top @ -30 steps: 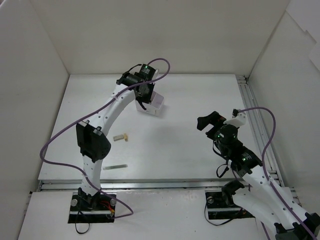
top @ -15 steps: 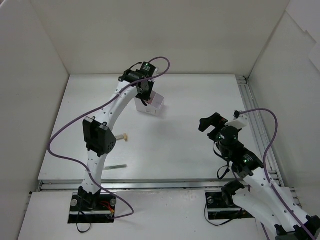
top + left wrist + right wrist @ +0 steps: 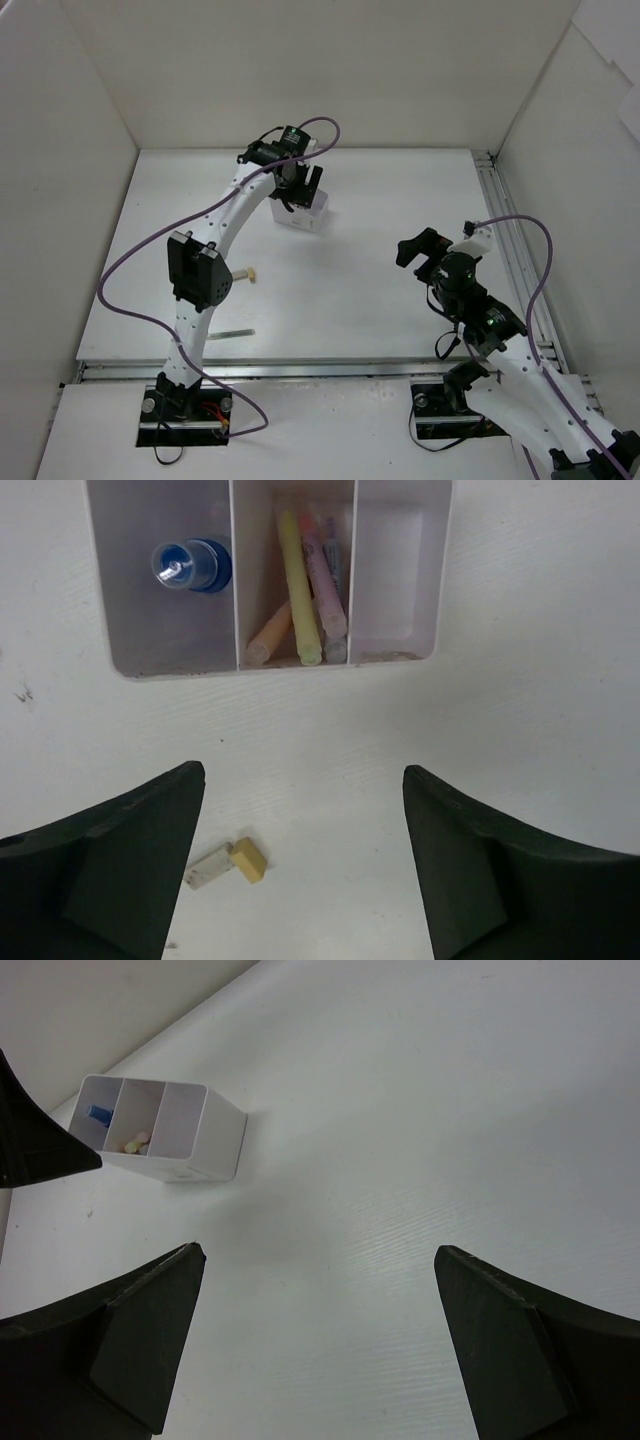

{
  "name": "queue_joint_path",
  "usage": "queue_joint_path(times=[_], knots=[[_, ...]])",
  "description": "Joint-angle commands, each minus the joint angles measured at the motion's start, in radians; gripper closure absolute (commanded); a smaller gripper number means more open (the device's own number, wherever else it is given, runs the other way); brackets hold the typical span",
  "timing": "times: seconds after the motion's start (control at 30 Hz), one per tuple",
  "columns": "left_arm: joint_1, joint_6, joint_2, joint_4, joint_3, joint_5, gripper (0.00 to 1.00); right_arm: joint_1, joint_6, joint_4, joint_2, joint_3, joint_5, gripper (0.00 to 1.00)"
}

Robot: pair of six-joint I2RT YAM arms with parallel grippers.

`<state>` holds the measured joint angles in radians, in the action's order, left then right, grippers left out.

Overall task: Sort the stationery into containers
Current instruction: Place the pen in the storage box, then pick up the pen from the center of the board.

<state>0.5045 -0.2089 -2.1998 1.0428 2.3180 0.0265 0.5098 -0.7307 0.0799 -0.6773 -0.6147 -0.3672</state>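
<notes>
Overhead, three-compartment white box (image 3: 392,590), colored sticks (image 3: 298,590) inside

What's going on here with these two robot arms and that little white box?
The arms are sorting stationery into the three-compartment box. The left gripper hovers open and empty by it. Inside, a small blue tube stands in one end compartment, and yellow, pink and orange sticks share the middle one. A short tan block and a pale green stick lie loose on the table, not yet sorted. The right gripper hangs open, holding nothing.
</notes>
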Motion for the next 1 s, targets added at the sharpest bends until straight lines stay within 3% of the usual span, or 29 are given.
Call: queue_joint_path(times=[0.0,0.13,0.23,0.3,0.37,0.43,0.53,0.77,0.97], knots=[[0.0,0.017,0.141,-0.038,-0.023,-0.048,0.24,-0.005,0.08,-0.045,-0.027,-0.035,0.052,0.02],[0.012,0.005,0.267,-0.072,-0.133,-0.031,0.11,0.015,0.243,-0.066,-0.103,-0.095,0.175,0.02],[0.037,-0.046,0.454,-0.148,-0.337,0.052,0.1,0.073,0.361,-0.143,-0.185,-0.129,0.272,0.02],[0.048,-0.095,0.642,-0.234,-0.558,0.131,0.07,0.145,0.416,-0.193,-0.275,-0.16,0.309,0.02],[0.058,-0.194,0.859,-0.282,-0.773,0.253,0.0,0.208,0.474,-0.221,-0.39,-0.186,0.394,0.02],[0.058,-0.344,1.047,-0.256,-0.943,0.376,0.0,0.26,0.543,-0.279,-0.474,-0.226,0.448,0.02],[0.033,-0.548,1.242,-0.16,-1.093,0.482,0.0,0.404,0.701,-0.328,-0.68,-0.324,0.548,0.02],[0.023,-0.832,1.448,0.079,-1.186,0.602,0.0,0.594,0.925,-0.341,-1.121,-0.656,0.688,0.02],[0.023,-0.814,1.543,0.022,-1.25,0.55,0.0,0.697,1.036,-0.259,-1.317,-0.841,0.581,0.02]])
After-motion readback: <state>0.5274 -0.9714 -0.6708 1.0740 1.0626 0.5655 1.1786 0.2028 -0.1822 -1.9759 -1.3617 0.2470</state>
